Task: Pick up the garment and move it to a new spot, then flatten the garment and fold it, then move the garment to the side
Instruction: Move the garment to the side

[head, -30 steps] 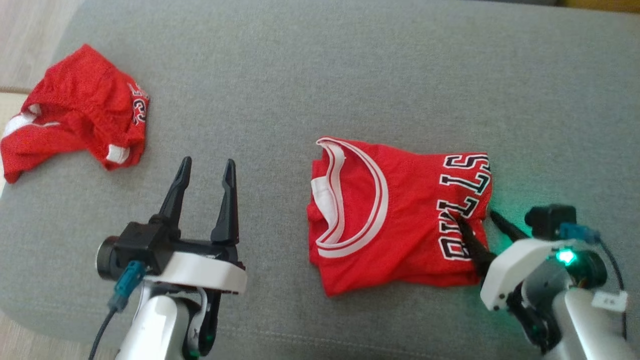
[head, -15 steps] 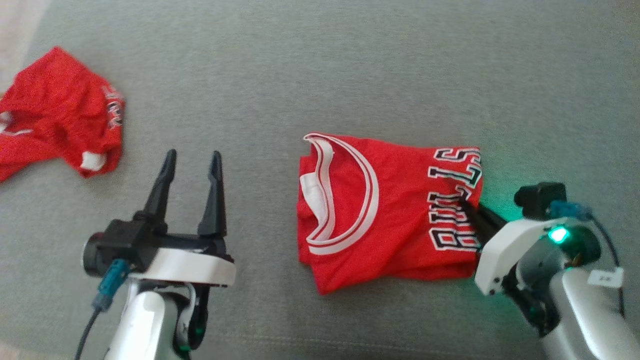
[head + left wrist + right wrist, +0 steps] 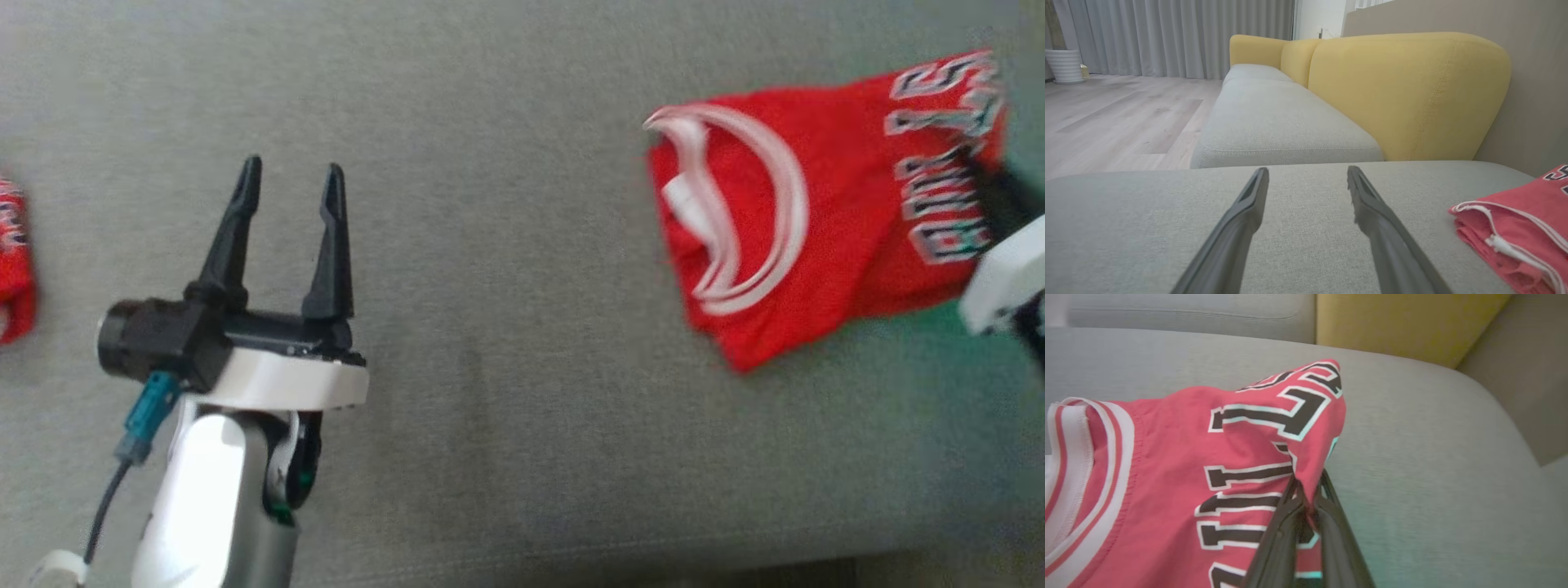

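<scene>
A folded red jersey lies in the upper right of the head view on a grey sofa seat. Its long axis runs left to right and rises slightly rightward, with the neckline at the left and the lettering at the right. The right end effector is clamped on the lettered edge. The left end effector, at lower left, is spread wide and holds nothing.

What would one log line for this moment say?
right gripper: shut on jersey edge | left gripper: open, empty | surface: grey sofa seat

Soft daylight is falling on the grey fabric sofa cushion; motion blur is smearing the head view; green glow is tinting its right side.
</scene>
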Motion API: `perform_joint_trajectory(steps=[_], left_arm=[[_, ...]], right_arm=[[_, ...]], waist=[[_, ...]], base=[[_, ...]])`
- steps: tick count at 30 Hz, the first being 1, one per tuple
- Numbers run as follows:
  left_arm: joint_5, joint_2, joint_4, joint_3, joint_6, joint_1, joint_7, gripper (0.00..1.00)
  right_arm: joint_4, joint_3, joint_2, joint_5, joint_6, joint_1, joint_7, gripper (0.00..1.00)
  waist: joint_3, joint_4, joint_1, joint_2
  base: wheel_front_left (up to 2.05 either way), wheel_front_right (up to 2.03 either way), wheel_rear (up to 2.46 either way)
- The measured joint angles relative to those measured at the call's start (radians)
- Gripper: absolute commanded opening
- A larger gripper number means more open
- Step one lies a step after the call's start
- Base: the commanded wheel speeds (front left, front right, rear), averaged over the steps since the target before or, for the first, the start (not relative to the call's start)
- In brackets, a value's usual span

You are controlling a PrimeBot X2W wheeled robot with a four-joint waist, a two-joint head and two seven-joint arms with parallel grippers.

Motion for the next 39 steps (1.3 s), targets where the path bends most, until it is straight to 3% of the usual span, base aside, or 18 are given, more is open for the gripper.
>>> perform_joint_trajectory(steps=[8, 18, 24, 30, 31, 32, 33, 39], left_arm=[[0.033, 0.023, -0.028, 0.007, -0.02, -0.064, 0.0, 1.0], [0.068, 0.063, -0.022, -0.006, -0.047, -0.162, 0.0, 1.0], [0.079, 0.066, -0.006, -0.037, -0.063, -0.235, 0.0, 1.0], [0.079, 0.064, -0.003, -0.062, -0.072, -0.283, 0.0, 1.0], [0.079, 0.064, -0.002, -0.062, -0.072, -0.285, -0.001, 1.0], [0.079, 0.064, 0.0, -0.062, -0.072, -0.286, -0.001, 1.0], [0.079, 0.064, 0.003, -0.061, -0.072, -0.286, -0.002, 1.0], [0.066, 0.067, 0.028, -0.05, -0.065, -0.265, -0.002, 1.0]], right_arm=[[-0.055, -0.056, -0.071, 0.0, 0.0, -0.073, 0.03, 0.0], [-0.027, -0.089, -0.099, 0.002, 0.0, -0.154, 0.033, 0.0], [0.05, -0.085, -0.104, 0.029, 0.0, -0.249, 0.015, 0.0], [0.133, -0.094, -0.094, 0.031, 0.0, -0.289, 0.005, 0.0], [0.143, -0.1, -0.089, 0.027, 0.0, -0.291, 0.005, 0.21], [0.15, -0.109, -0.08, 0.027, 0.0, -0.291, 0.005, 0.69], [0.158, -0.119, -0.071, 0.026, 0.0, -0.291, 0.005, 1.0], [0.133, -0.191, -0.017, -0.031, 0.0, -0.258, -0.029, 1.0]], waist=[[0.096, -0.098, 0.0, 0.0], [0.218, -0.238, 0.0001, 0.0], [0.283, -0.261, 0.0, 0.0], [0.317, -0.232, 0.0, 0.0], [0.318, -0.228, 0.0, 0.0], [0.318, -0.225, -0.0001, 0.0], [0.317, -0.222, 0.0, 0.0], [0.278, -0.215, 0.0, -0.0001]], base=[[0.0, 0.0, 0.0], [0.0, 0.0, 0.0], [0.0, 0.0, 0.0], [0.0, 0.0, 0.0], [0.0, 0.0, 0.0], [0.0, 0.0, 0.0], [0.0, 0.0, 0.0], [0.0, 0.0, 0.0]])
